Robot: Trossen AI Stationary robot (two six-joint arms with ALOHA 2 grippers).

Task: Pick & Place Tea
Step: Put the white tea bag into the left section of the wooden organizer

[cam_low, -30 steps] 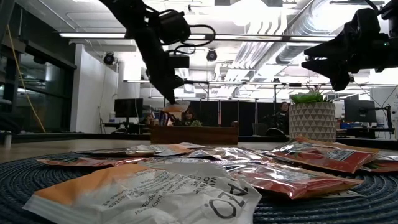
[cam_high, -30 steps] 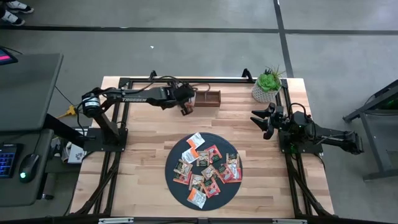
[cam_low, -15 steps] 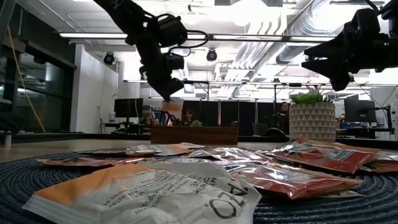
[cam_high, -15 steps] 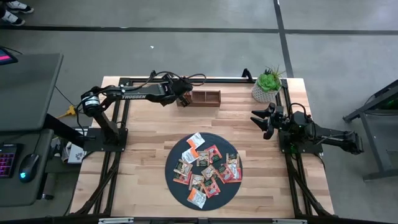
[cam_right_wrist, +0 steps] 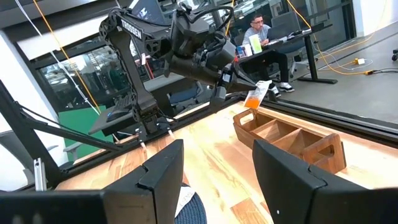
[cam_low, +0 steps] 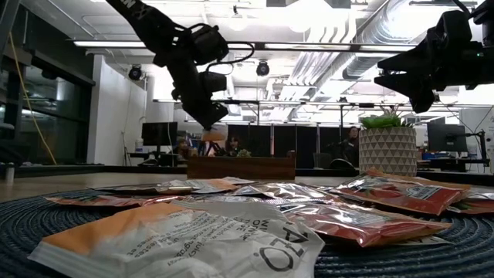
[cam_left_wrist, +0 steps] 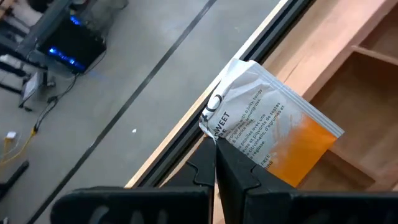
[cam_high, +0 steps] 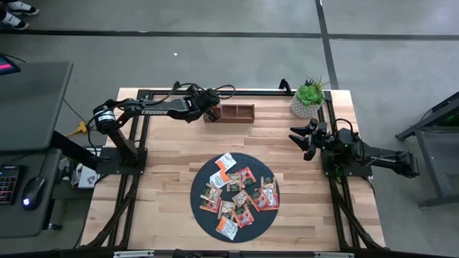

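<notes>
Sachets (cam_high: 237, 193) mostly sit on the round mat (cam_high: 203, 211) at lower centre, while I've got my left gripper (cam_high: 212, 113) clamped on one white-orange sachet (cam_left_wrist: 273, 140) over the wooden tray (cam_high: 237, 113)'s left end, unreleased; right gripper (cam_high: 304, 138) waits spread apart, mid-right.

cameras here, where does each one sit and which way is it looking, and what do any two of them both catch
High view: overhead, straight down on the wooden table, both arms, the round mat of sachets.
Low view: at mat height, level across toward the wooden box and potted plant; arms enter from above.
Left wrist view: behind the left gripper, shut on a white-and-orange sachet by the box.
Right wrist view: past the open right gripper toward the left arm.
Shared: box and held sachet show in both wrist views.
</notes>
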